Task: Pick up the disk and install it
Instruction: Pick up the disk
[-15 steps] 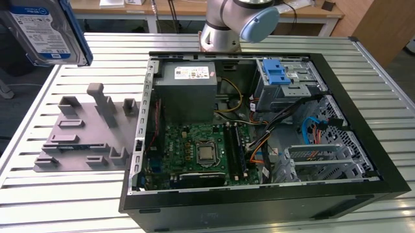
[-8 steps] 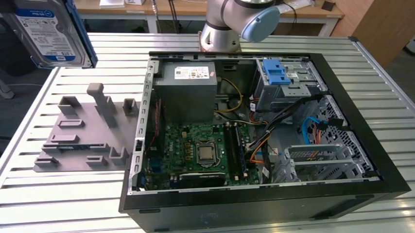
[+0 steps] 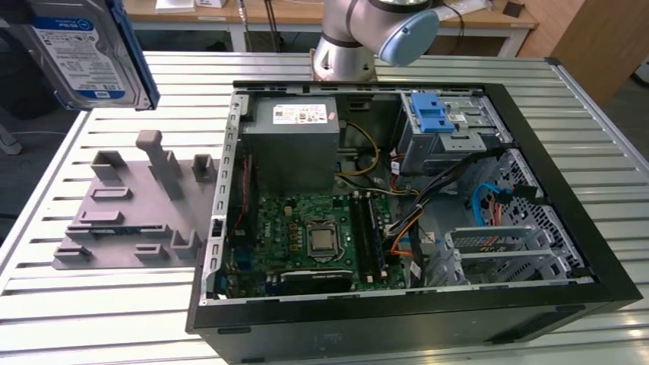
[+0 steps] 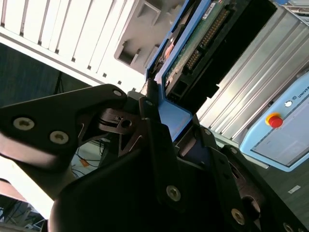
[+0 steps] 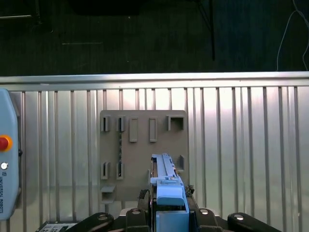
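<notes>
- Black claw [image 4: 174, 121] is closed on the disk [image 4: 193, 48]. In the second wrist view its fingers [image 4: 150, 108] press on the blue rail [image 4: 174, 118] at the near end from both sides.
- Past the fingers in that view, the disk's green circuit board and its row of connector pins face the camera.
- In the first wrist view the disk is seen edge-on. It sticks out from the claw above a grey fixture plate [image 5: 140, 145] that carries raised blocks and slots.
- In the exterior view the disk [image 3: 87, 53] is up in the air, clear of the counter [image 3: 91, 312]. It sits in the top corner on the exterior view's left, tilted, with its blue-and-white label toward the camera.
- The fixture plate lies flat on the slatted metal counter, just beside the open computer case [image 3: 406, 323], on the exterior view's left of it.
- The case lies on its side with its inside exposed, well apart from the disk.
- Inside the case, a grey power-supply box [image 3: 294, 144] sits at the far side.
- A silver drive cage [image 3: 457, 137] with a blue latch is on the exterior view's right of that box.
- A green motherboard [image 3: 315, 236] lies nearer the camera.
- The robot arm [image 3: 370, 34] rises from the counter behind the case.
- A pale blue teach pendant [image 5: 7, 159] with a red button rests on the counter off to one side of the fixture plate.
</notes>
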Controlling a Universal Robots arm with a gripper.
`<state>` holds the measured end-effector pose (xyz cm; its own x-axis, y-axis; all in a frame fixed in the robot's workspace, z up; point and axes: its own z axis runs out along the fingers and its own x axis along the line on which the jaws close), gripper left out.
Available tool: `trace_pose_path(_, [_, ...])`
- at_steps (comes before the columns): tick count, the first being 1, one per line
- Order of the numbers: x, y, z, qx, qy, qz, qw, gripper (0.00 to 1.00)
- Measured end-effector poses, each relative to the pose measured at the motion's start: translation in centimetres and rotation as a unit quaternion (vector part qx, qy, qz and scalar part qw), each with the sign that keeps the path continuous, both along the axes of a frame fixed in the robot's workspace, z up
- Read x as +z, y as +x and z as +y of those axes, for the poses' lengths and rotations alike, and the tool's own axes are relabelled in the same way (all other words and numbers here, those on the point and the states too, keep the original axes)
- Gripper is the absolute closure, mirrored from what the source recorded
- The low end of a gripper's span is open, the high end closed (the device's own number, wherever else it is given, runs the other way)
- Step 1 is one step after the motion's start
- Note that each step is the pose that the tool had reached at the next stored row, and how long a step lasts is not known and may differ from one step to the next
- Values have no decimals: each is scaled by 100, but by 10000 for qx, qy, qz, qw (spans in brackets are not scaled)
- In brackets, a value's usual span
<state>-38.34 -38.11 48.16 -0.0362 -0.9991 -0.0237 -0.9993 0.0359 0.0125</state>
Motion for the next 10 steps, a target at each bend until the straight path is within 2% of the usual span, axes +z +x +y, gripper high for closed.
trace_pose_path(5, [0, 92, -59, 1, 0, 0, 10000, 63])
trace_pose_path(10, [0, 169, -90, 0, 0, 0, 10000, 63])
